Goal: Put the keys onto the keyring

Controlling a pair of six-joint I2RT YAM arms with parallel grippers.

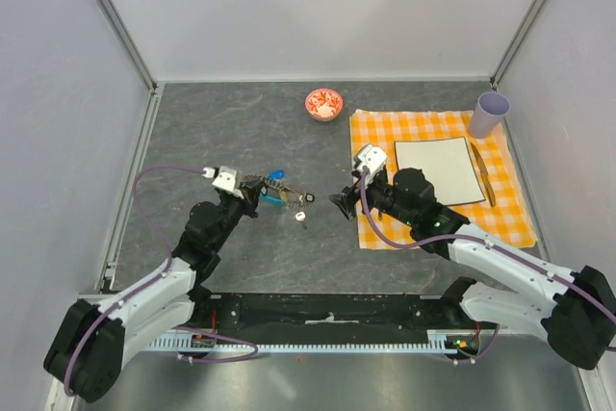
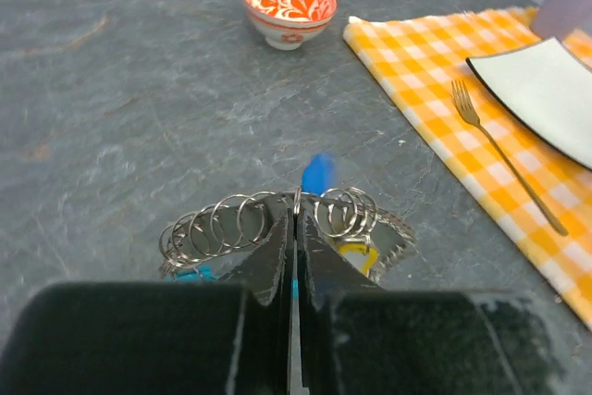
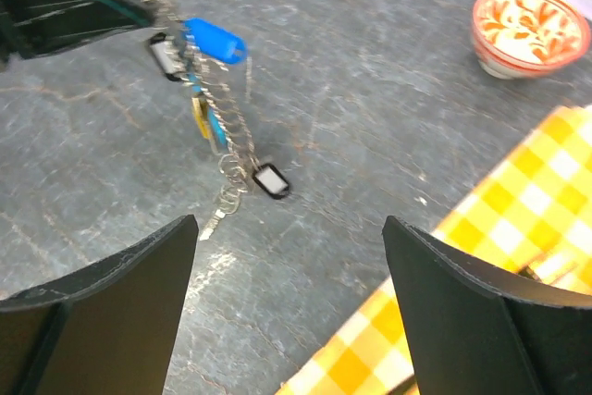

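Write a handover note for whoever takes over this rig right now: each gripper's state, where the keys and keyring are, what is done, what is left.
Left gripper: shut on the keyring.
Right gripper: open, empty, facing the bunch.
Keys: blue-, yellow- and black-headed ones trail from the keyring down to the table.
Done: those keys look threaded on.
Left: check whether the small bottom key is attached; I cannot tell from here.

one bowl (image 1: 324, 103), one fork (image 2: 510, 162), one plate (image 1: 438, 171), one cup (image 1: 489, 115)
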